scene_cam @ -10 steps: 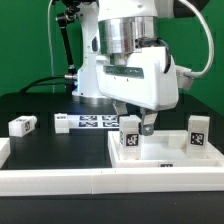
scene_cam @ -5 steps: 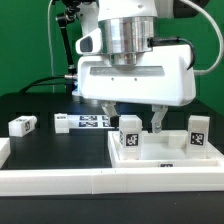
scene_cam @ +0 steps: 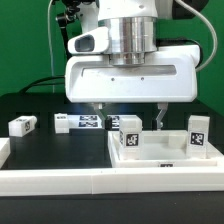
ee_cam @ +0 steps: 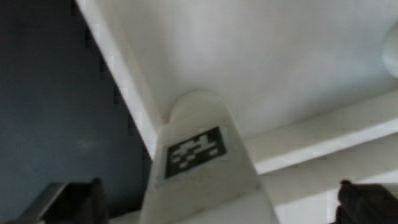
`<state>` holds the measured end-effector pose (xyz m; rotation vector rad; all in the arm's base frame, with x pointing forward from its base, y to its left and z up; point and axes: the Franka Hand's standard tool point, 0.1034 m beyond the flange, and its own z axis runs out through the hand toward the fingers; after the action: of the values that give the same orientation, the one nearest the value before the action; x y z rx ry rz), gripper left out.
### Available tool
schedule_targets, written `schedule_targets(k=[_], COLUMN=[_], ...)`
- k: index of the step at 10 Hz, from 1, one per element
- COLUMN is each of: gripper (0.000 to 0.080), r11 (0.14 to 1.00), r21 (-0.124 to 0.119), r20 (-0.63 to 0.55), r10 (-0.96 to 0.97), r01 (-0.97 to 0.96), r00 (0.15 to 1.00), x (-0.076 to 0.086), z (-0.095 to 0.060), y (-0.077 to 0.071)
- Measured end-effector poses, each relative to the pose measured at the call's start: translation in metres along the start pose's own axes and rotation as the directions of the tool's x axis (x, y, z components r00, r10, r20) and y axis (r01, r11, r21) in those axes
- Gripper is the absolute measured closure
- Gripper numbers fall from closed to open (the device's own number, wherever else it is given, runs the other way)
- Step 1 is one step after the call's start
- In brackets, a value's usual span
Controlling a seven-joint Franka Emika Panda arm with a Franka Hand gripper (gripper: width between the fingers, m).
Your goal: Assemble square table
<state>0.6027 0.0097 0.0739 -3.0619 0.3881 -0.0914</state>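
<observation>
While its jaws stood spread wide, gripping nothing, the end effector (scene_cam: 128, 112) hung over a short white block leg (scene_cam: 130, 138), which stood upright on the white plastic square tabletop (scene_cam: 150, 162) on the black surface (scene_cam: 50, 145).

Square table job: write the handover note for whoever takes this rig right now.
Gripper: open and empty, jaws spread either side of the near leg, clear of it.
Tabletop: lies flat at the exterior view's right, behind the border wall.
Done: the near leg and the far-right leg stand upright on the tabletop; how firmly they are seated cannot be told.
Left: one loose leg and a second loose leg lie on the black table at the exterior view's left, near the marker board; both need fitting.
</observation>
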Motion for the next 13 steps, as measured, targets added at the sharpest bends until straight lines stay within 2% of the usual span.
schedule_targets(k=[2, 3, 4, 5, 6, 7, 8, 10, 12, 13], gripper=[0.015, 0.015, 0.0238, 0.0238, 0.0385, 0.0385, 0.0511, 0.051, 0.051, 0.051], r11=[0.973, 0.968, 0.959, 0.96, 0.96, 0.963, 0.967, 0.967, 0.998, 0.975], r21=[-0.02, -0.023, -0.026, -0.026, -0.026, -0.026, -0.026, -0.026, -0.011, -0.007], r20=[0.003, 0.003, 0.005, 0.005, 0.005, 0.004, 0.004, 0.004, -0.005, -0.01], r10=[-0.228, -0.252, -0.28, -0.278, -0.278, -0.267, -0.255, -0.252, 0.065, 0.224], r01=[0.228, 0.252, 0.28, 0.278, 0.278, 0.267, 0.255, 0.252, -0.065, -0.224], r00=[0.974, 0.968, 0.96, 0.961, 0.961, 0.964, 0.967, 0.968, 0.998, 0.975], x=[0.0001, 0.0003, 0.0004, 0.0004, 0.0004, 0.0004, 0.0004, 0.0004, 0.0001, -0.0001], z=[0.0, -0.0001, 0.0, 0.0, 0.0, 0.0, 0.0, 0.0, -0.0009, -0.0005], y=[0.0011, 0.0006, 0.0017, 0.0017, 0.0018, 0.0018, 0.0018, 0.0019, 0.0021, 0.0025])
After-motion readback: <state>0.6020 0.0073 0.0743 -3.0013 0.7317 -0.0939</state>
